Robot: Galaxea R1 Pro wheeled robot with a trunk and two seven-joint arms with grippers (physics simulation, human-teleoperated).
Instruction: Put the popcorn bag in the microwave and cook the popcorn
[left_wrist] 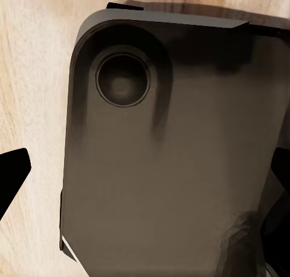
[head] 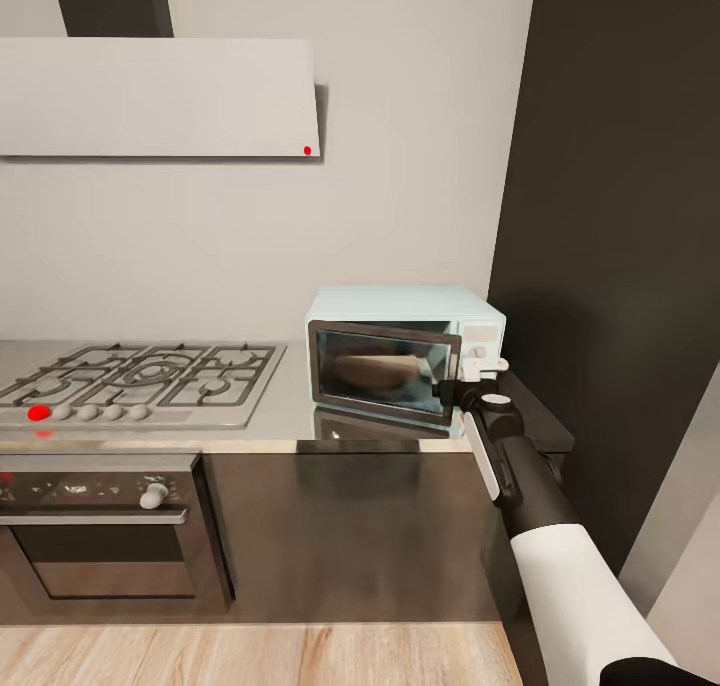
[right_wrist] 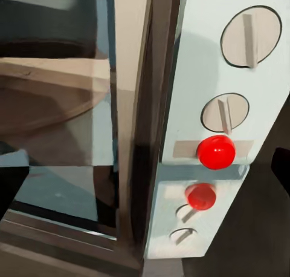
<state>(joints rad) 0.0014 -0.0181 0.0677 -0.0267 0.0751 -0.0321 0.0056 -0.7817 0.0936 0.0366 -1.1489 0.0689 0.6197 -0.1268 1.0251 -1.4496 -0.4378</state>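
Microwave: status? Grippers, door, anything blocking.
Right gripper at the microwave control panel, by the red light; open or shut unclear. Door looks slightly open, something brown behind the glass. Left fingers spread, empty. Nothing blocking.

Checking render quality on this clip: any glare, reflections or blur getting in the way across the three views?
Head view: sharp and evenly lit; the microwave mirrors faintly in the glossy countertop, and its door glass shows soft glare. Right wrist view: the countertop doubles the knobs and red light as a reflection below. Left wrist view: a dark panel looks smeared and grainy.
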